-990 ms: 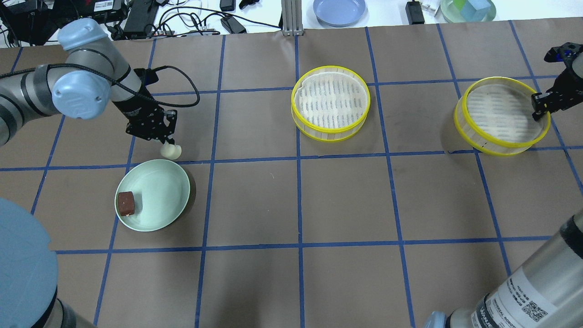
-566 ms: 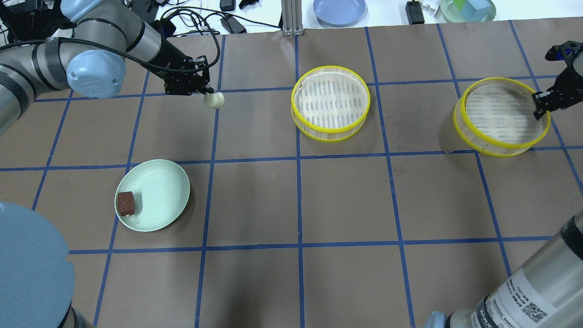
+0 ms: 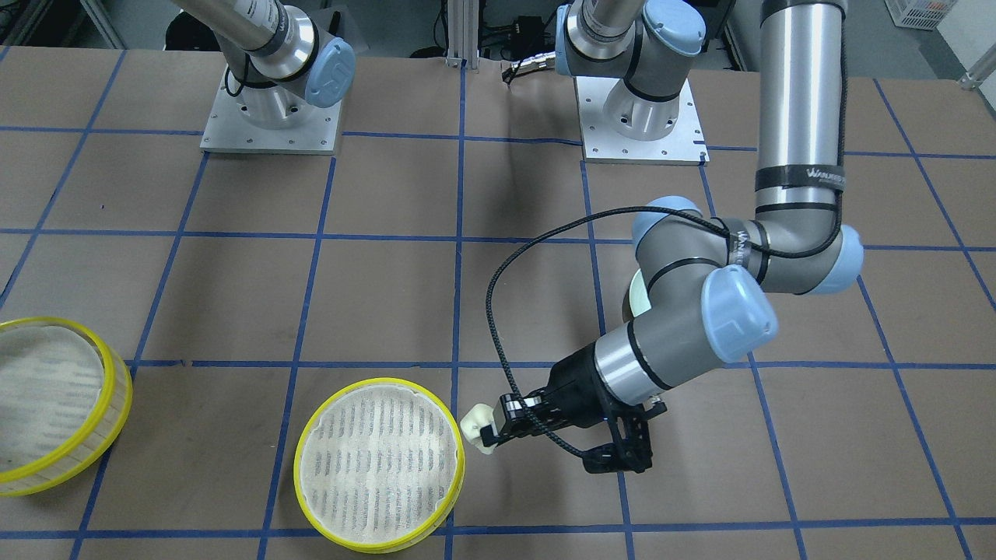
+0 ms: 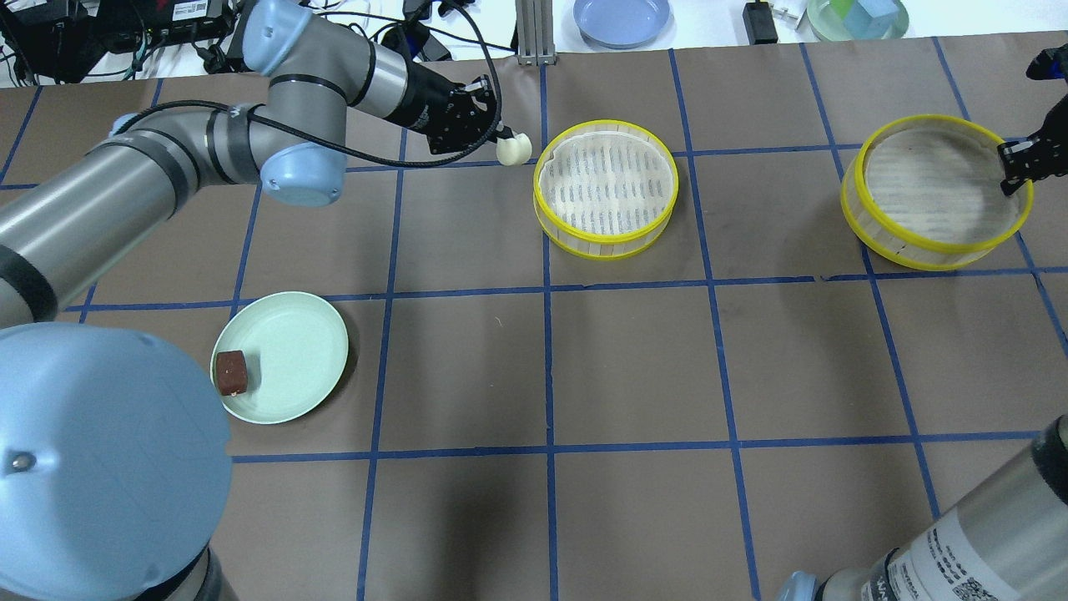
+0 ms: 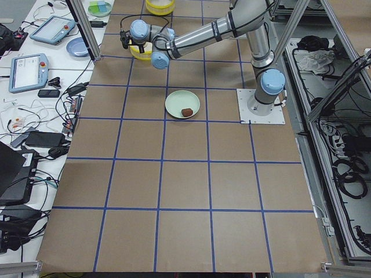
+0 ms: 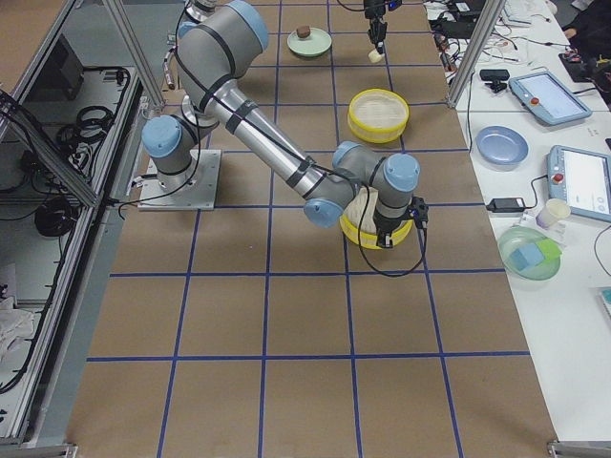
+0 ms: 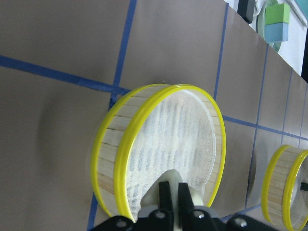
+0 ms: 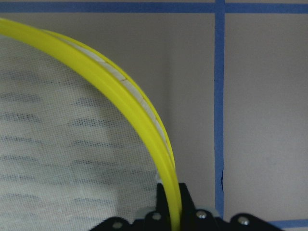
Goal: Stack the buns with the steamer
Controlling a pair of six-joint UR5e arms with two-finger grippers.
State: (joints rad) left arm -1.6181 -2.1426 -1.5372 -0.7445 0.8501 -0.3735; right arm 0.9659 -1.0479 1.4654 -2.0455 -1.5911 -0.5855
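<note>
My left gripper (image 4: pixel 503 140) is shut on the cream-white bun (image 4: pixel 515 149) and holds it above the table, just left of the middle steamer (image 4: pixel 605 244). The left wrist view shows the bun (image 7: pixel 153 198) between the fingers, with that steamer (image 7: pixel 110 159) just ahead. In the front view the bun (image 3: pixel 475 428) hangs beside the steamer's rim (image 3: pixel 455 459). The dark reddish-brown bun (image 4: pixel 231 372) lies on the pale green plate (image 4: pixel 300 359). My right gripper (image 4: pixel 1013 164) is shut on the rim of the right steamer (image 4: pixel 926 246), as the right wrist view (image 8: pixel 172 188) shows.
A blue plate (image 4: pixel 622 18), a bowl with green and blue blocks (image 4: pixel 858 17), and cables and adaptors lie along the far table edge. The two arm bases (image 3: pixel 268 117) stand at the robot's side.
My left arm carried the white bun from beside the plate, forward and to the right, to the middle steamer's left rim. The right gripper shifted the right steamer slightly forward and right.
</note>
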